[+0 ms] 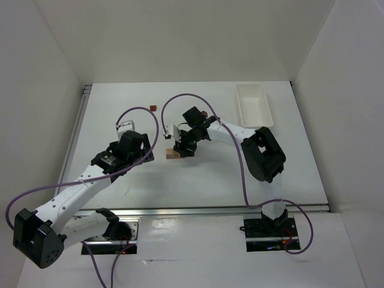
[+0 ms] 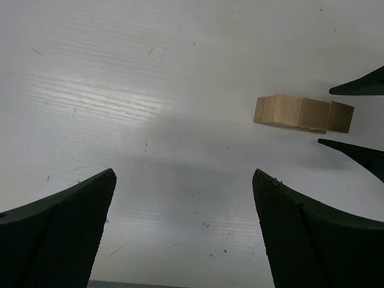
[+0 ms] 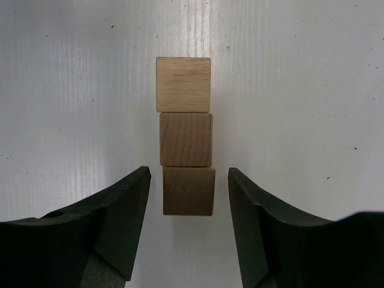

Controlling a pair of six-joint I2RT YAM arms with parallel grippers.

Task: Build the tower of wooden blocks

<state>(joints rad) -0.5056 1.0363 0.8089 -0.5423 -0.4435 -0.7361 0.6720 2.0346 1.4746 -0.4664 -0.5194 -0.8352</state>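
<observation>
Three small wooden blocks [image 3: 185, 135] lie touching in a straight line on the white table: a pale one farthest, a tan one in the middle, a darker brown one [image 3: 188, 191] nearest. My right gripper [image 3: 188, 171] is open, a finger on each side of the brown block with a gap on both sides. In the top view the blocks [image 1: 174, 156] sit just under the right gripper [image 1: 182, 147]. My left gripper [image 2: 183, 180] is open and holds nothing; the blocks [image 2: 303, 114] lie beyond it to the right. The left gripper [image 1: 151, 153] stands left of the blocks.
A white plastic tray [image 1: 252, 105] stands at the back right. A small dark red-brown block [image 1: 153, 108] lies alone at the back, left of centre. The right gripper's fingertips [image 2: 360, 87] show at the right edge of the left wrist view. Purple cables loop over both arms.
</observation>
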